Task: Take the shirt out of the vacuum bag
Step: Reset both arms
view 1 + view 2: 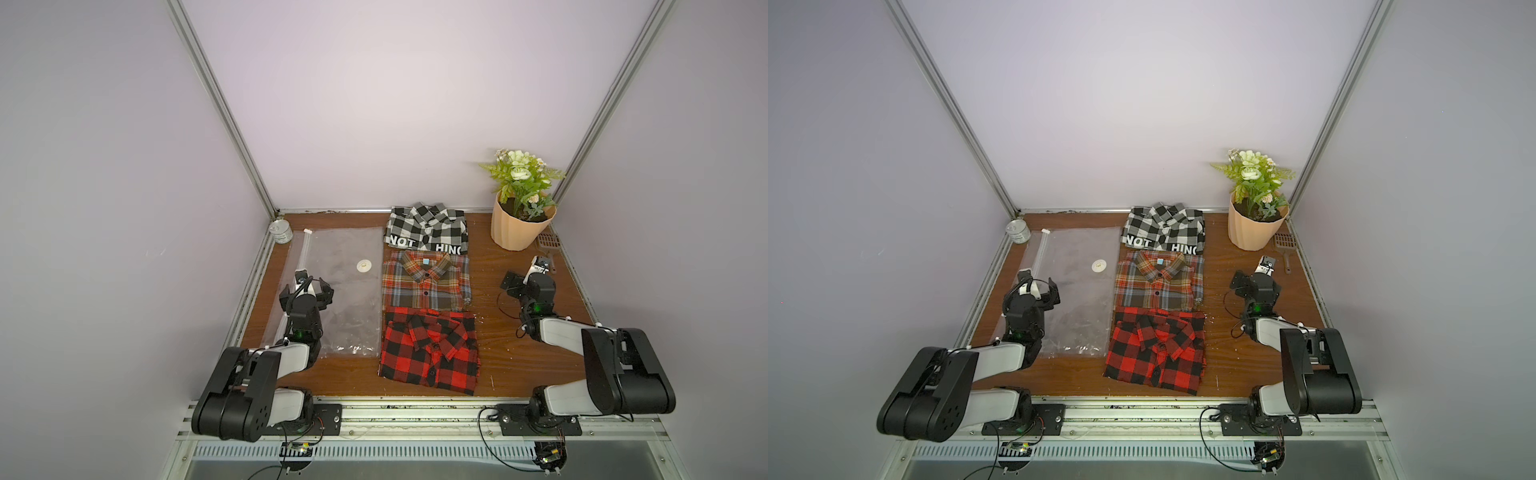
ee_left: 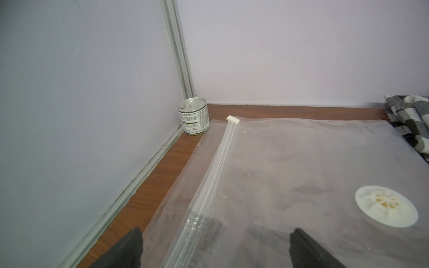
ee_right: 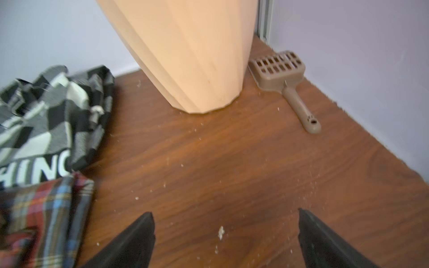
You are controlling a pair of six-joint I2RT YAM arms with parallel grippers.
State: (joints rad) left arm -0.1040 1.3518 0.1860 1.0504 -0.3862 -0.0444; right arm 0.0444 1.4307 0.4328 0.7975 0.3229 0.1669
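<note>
The vacuum bag [image 1: 340, 299] lies flat on the desk [image 1: 498, 353] and looks empty to me, with three folded shirts [image 1: 426, 280] in a column just beside it (which one is the task's, I can't say). Both claws gape wide and hold nothing, the left claw [image 1: 306, 286] over the bag's ridged zip strip [image 2: 216, 176] and the right claw [image 3: 225, 213] above bare wood. A careless dip of the left could pinch that slick clear film and drag it into the soft checked cloth. The valve disc [image 1: 363, 265] is hard, white and round.

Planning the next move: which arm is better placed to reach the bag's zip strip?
Left. The left gripper hangs open over the zip strip; the right gripper sits beyond the shirts, by the flowerpot.
</note>
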